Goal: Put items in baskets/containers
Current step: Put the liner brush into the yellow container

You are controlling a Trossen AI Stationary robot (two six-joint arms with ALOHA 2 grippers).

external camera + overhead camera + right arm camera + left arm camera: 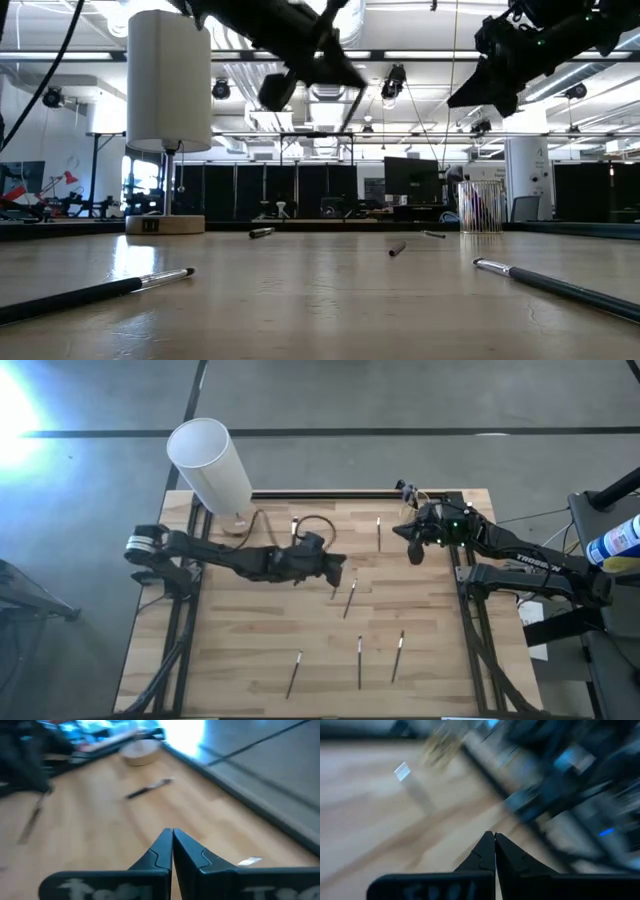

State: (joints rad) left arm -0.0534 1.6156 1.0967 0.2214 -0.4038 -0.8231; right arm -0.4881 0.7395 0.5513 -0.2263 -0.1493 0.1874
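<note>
Task judged partly done. Noted the cup [481,206], right of centre at the far table edge in the low view, with several thin upright shafts inside, taken to be sticks already dropped in; count not readable. Counted six loose sticks on the table [240,660] in the high view: two near the upper edge [294,528] [379,532], one at centre [350,598], three along the lower part [295,673] [360,660] [398,657]. All well apart from the cup, so roughly half the job left, as a judgement only. Left gripper [338,568] just left of frame centre in the high view, upper centre in the low view, raised clear of the table. Jaws pinched fully together in the left wrist view. Held stick [351,108] seen in the low view as a thin shaft hanging slantwise below the fingertips, off the wood; taken as gripped near its upper end. Carry to the cup and release not yet done. Right gripper [415,552] at right of centre in the high view, also raised, fingers pressed together with nothing between them in the right wrist view; moving. White cylinder [208,463] at upper left, on its stand at the table's corner, no part in the work.
</note>
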